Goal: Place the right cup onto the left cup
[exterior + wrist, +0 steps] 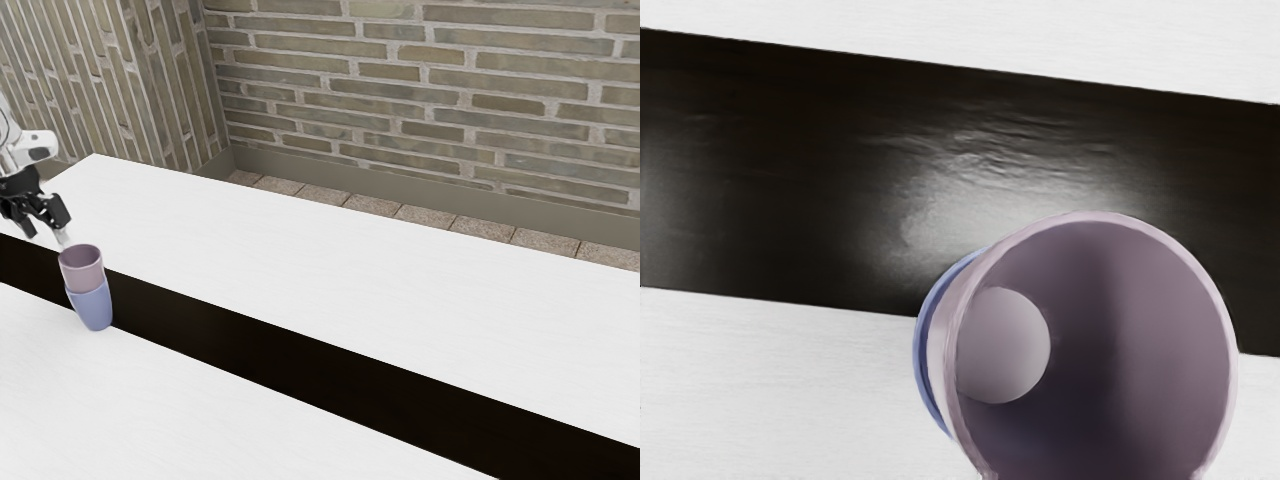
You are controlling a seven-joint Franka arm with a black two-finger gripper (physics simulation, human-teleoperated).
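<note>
Mauve cup [84,274] seated in the blue cup [94,308], just below the gripper [45,228] and toward the exterior view's left.
The gripper's fingers stand apart, with the mauve cup outside their gap; its round mouth faces up, smooth walls narrowing to a pale disc of a bottom, while a slim blue rim peeks out beside it. Around them, a glossy dark strip [300,360] crosses the faintly grained white table [330,260], beyond which rises a rough brick wall [430,90].

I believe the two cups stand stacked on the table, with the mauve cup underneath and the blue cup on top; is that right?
The order is wrong: the exterior view shows the blue cup underneath and the mauve cup on top. They do stand stacked on the table.
</note>
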